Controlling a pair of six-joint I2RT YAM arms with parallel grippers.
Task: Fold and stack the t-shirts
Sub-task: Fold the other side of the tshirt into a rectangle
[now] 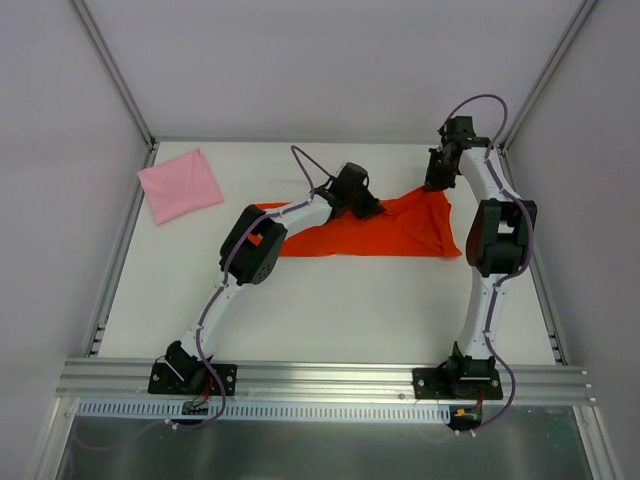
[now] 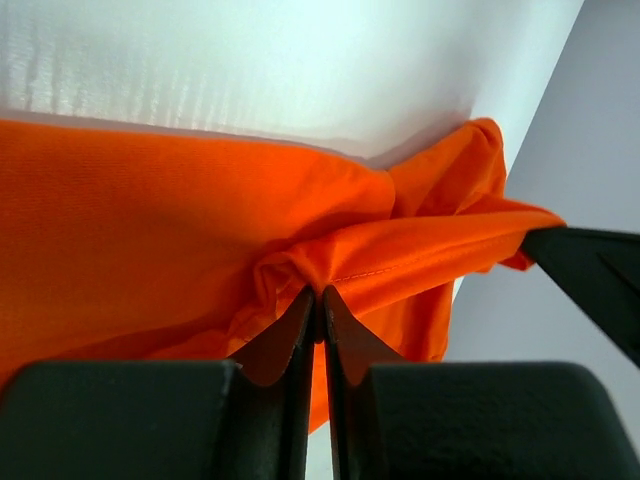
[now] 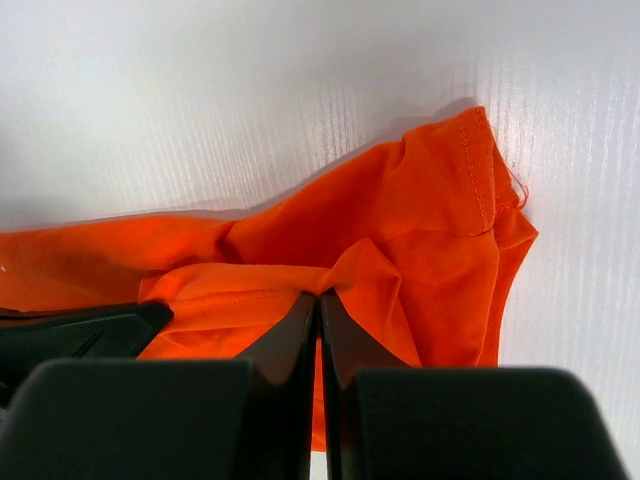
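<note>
Close in on the left wrist view: the left claw (image 2: pixel 318 296) is pinched right down, jaws all but meeting, with a bunched ridge of the orange t-shirt (image 2: pixel 150 220) caught at the tips. It's the same story in the right wrist view, where the right claw (image 3: pixel 318 298) is closed tight on a fold of that shirt, with a stitched hem showing in the upper right of the frame.

This looks like thin, limp knit, light as anything, and I'd expect it to sag and crease wherever it isn't held. It isn't fragile, but a small pinch may catch only one layer and let the rest slide. The best holds, by my reckoning, are the stitched hems and corners, with the two grips kept well apart so the cloth hangs taut.

Out to the top view: the shirt is plain, matte and bright orange-red. It lies as a wide band across the middle of the white desk (image 1: pixel 350 310), flat at its left end and rumpled and drawn up at its right, where both claws have it.

Farthest off, in the upper left, the pink t-shirt (image 1: pixel 180 185) lies as a neat small square, well apart.
</note>
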